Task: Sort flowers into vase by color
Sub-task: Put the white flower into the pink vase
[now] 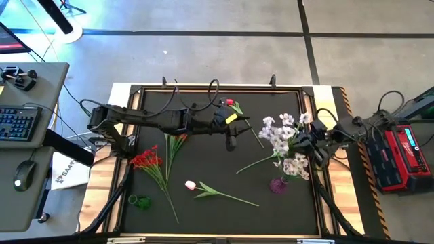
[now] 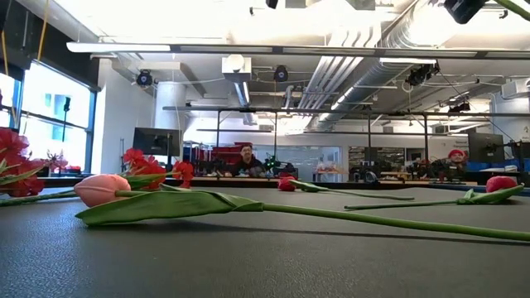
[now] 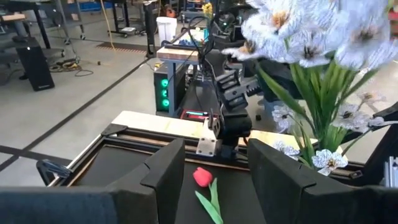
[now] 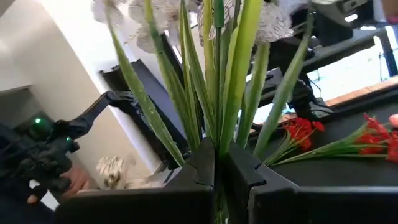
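High view | red case (image 1: 405, 157) beside table: white logo, unreadable

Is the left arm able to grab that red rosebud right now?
Probably yes. The left gripper hangs open over the mat with the red rosebud between its fingers, and nothing lies across it. The white flowers are shut in the right gripper, off to the side.

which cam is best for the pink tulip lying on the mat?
Low view: the pink tulip lies close up, bud, leaf and stem all sharp. High view shows it small but places it on the mat. The left wrist view doesn't show it, the right one only part of the bud.
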